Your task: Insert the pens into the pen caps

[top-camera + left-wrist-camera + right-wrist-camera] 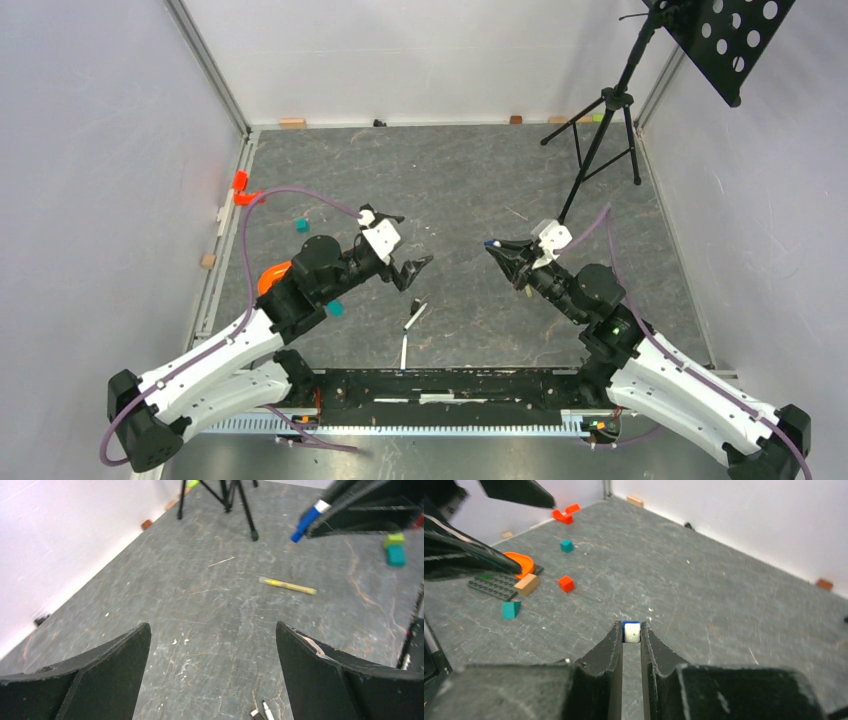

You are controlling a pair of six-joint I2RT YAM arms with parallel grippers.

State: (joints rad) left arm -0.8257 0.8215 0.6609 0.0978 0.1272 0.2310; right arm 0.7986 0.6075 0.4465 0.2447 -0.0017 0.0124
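Note:
My right gripper is shut on a bright blue pen cap, whose white end sits between the fingertips. The cap also shows in the left wrist view, sticking out of the right jaws. My left gripper is open and empty, held above the floor and facing the right gripper. A yellow-olive pen lies on the floor beyond it. Two white pens lie near the front, below the left gripper. The tip of one shows at the lower edge of the left wrist view. The black cap lies beside that tip.
A black tripod with a music stand stands at the back right. Toy blocks lie on the left: a red cube, teal cubes, a tan block, a black plate and an orange dish. Walls enclose the floor.

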